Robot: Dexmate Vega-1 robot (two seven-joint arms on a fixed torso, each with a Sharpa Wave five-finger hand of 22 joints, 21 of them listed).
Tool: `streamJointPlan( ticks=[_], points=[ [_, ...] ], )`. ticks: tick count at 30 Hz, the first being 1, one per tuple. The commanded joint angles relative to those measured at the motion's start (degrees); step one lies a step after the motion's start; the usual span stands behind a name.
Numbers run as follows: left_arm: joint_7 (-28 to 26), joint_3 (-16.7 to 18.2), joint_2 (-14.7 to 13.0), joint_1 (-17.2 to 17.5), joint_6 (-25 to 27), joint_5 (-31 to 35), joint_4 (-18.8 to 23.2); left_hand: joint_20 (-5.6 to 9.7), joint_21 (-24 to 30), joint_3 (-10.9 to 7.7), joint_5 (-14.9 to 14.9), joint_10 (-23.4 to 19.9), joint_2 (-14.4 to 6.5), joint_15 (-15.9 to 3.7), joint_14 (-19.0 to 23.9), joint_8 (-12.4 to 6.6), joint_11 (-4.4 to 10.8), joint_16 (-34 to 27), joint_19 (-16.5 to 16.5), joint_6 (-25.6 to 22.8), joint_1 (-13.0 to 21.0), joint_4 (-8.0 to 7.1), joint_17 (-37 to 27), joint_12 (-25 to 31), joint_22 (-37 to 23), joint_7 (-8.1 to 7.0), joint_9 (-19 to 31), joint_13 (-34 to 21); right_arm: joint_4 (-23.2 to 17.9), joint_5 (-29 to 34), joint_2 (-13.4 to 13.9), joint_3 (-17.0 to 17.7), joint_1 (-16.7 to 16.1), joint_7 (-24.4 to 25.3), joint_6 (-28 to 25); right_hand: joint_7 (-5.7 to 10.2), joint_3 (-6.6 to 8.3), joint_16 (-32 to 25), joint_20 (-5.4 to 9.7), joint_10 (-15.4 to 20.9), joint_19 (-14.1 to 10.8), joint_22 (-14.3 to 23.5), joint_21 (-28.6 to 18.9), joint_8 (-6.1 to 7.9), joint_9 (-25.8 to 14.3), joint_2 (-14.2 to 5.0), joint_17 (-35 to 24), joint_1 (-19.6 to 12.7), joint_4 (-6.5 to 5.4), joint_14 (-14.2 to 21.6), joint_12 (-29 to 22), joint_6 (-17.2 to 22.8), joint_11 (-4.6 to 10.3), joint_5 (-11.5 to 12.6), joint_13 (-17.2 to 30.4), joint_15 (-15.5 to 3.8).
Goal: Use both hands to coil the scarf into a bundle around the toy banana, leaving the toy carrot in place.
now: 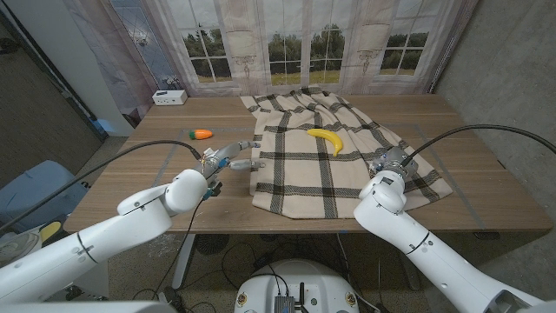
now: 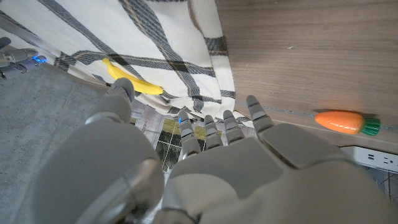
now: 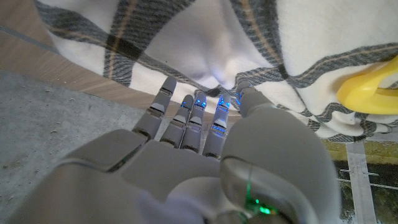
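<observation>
A cream scarf [image 1: 321, 169] with dark checks lies spread over the table's middle and right. The yellow toy banana [image 1: 327, 139] rests on it, toward the far side. The orange toy carrot [image 1: 201, 134] lies on bare wood left of the scarf. My left hand [image 1: 228, 161] hovers at the scarf's left edge, fingers apart and reaching toward the cloth, holding nothing. The left wrist view shows the left hand [image 2: 205, 162], the scarf [image 2: 155, 37], the banana [image 2: 134, 81] and the carrot [image 2: 341, 121]. My right hand [image 1: 387, 163] is over the scarf's right part. Its fingers [image 3: 186, 115] stretch to the scarf [image 3: 205, 37], with the banana [image 3: 370, 93] beyond.
A white box [image 1: 169, 97] stands at the table's far left corner, beyond the carrot. Bare wood [image 1: 174, 161] lies left of the scarf and along the right edge. A curtain and a window backdrop hang behind the table.
</observation>
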State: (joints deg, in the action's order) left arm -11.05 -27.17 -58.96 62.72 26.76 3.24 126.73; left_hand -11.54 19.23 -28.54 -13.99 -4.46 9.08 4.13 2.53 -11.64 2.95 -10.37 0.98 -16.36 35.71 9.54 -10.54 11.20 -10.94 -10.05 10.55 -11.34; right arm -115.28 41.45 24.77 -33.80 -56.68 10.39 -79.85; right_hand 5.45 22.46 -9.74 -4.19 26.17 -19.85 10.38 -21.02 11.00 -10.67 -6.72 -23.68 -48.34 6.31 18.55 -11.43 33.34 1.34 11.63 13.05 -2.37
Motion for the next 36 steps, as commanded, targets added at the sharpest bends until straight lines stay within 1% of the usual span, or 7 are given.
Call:
streamJointPlan(
  ticks=[1,4,11,19,24,29,36],
  points=[
    [2.11,-2.17,0.07,-1.29,3.09,3.24,1.84,-0.37,-0.34,0.4,-0.38,0.33,0.04,0.3,-0.76,0.17,-0.28,0.02,-0.33,0.01,0.99,-0.12,-0.24,0.06,-0.12,-0.03,0.15,-0.22,2.12,20.71,-5.07,2.98,-3.16,-10.21,-0.13,0.4,0.51,-0.56,-1.14,-0.38,2.94,-0.02,1.46,0.06,-0.15,0.25,0.39,0.74,0.51,-1.37,-0.23,0.19,0.02,-0.09,-0.11,-1.39],
    [2.49,-2.26,-0.03,-1.25,3.33,3.42,2.11,-0.35,-0.39,0.61,-0.47,0.43,0.0,0.39,-0.89,0.28,-0.23,-0.05,-0.26,0.18,1.14,-0.23,-0.24,0.13,-0.13,0.38,0.16,-0.22,3.16,24.88,-6.53,3.61,-3.49,-12.6,-0.13,0.61,0.75,-0.63,-1.65,-0.5,5.53,-0.08,2.81,0.11,-0.14,0.45,0.79,0.97,0.79,-2.61,-0.33,0.28,0.37,-0.03,-0.17,-0.94],
    [2.76,-2.5,-0.01,-1.09,4.12,4.01,2.67,-0.35,-0.53,1.0,-0.63,0.62,-0.05,0.57,-1.21,0.32,-0.39,-0.12,-0.23,0.14,1.42,-0.39,-0.25,0.22,-0.15,0.6,0.18,-0.23,7.88,37.42,-12.34,6.5,-3.89,-19.35,-0.13,0.94,0.83,-0.63,-1.71,-1.24,5.91,-0.11,3.23,-0.03,-0.14,0.87,1.11,1.16,1.06,-3.55,-0.11,-0.13,0.8,0.01,-0.21,-0.71],
    [2.5,-2.17,0.18,-0.58,3.47,3.78,2.48,-0.17,-0.66,1.54,-0.78,0.62,-0.05,0.46,-1.28,0.33,-0.25,-0.27,-0.12,-0.04,1.54,-0.62,-0.26,0.39,-0.17,0.58,0.19,-0.23,13.92,51.4,-19.37,10.89,-3.63,-27.33,-0.13,0.95,0.65,-0.81,-1.77,-3.99,6.0,-0.11,3.78,-0.86,-0.15,1.44,1.48,2.3,0.95,-5.47,0.54,-3.3,0.58,0.03,-0.25,-0.17],
    [2.48,-2.04,0.29,-0.47,2.93,3.67,2.21,-0.03,-0.73,1.97,-0.84,0.66,-0.05,0.42,-1.31,0.42,-0.14,-0.36,-0.05,0.04,1.41,-0.85,-0.27,0.47,-0.18,0.67,0.19,-0.23,17.34,58.94,-22.74,13.36,-3.18,-32.25,-0.13,1.23,0.47,-0.85,-1.98,-5.87,6.15,-0.1,4.15,-1.11,-0.18,1.81,1.67,3.02,0.87,-6.62,0.84,-5.39,0.67,0.06,-0.25,-0.05],
    [2.3,-1.85,0.41,-0.29,2.46,3.6,1.98,0.0,-0.85,2.51,-0.89,0.75,-0.14,0.39,-1.4,0.49,-0.14,-0.43,0.02,0.04,1.24,-1.13,-0.28,0.56,-0.2,0.68,0.2,-0.23,19.78,65.51,-26.65,17.01,-2.84,-36.96,1.1,1.18,-0.22,-0.99,-2.18,-7.56,6.82,-0.07,4.75,-1.05,-0.22,2.48,1.75,4.46,0.47,-7.88,0.93,-7.01,0.55,-0.03,-0.25,0.36],
    [2.13,-1.5,0.36,-0.06,1.99,3.63,2.0,-0.04,-0.86,2.94,-0.96,0.79,-0.24,0.32,-1.38,0.48,0.0,-0.51,0.31,-0.12,1.21,-1.29,-0.28,0.64,-0.22,0.64,0.2,-0.23,23.53,75.55,-34.72,25.11,-1.51,-43.18,5.43,0.68,-2.38,-1.26,-2.67,-12.19,8.9,0.06,6.36,-1.01,-0.29,3.55,1.68,8.62,-0.98,-11.5,1.06,-10.94,-0.09,-0.07,-0.23,1.72]
  ],
)
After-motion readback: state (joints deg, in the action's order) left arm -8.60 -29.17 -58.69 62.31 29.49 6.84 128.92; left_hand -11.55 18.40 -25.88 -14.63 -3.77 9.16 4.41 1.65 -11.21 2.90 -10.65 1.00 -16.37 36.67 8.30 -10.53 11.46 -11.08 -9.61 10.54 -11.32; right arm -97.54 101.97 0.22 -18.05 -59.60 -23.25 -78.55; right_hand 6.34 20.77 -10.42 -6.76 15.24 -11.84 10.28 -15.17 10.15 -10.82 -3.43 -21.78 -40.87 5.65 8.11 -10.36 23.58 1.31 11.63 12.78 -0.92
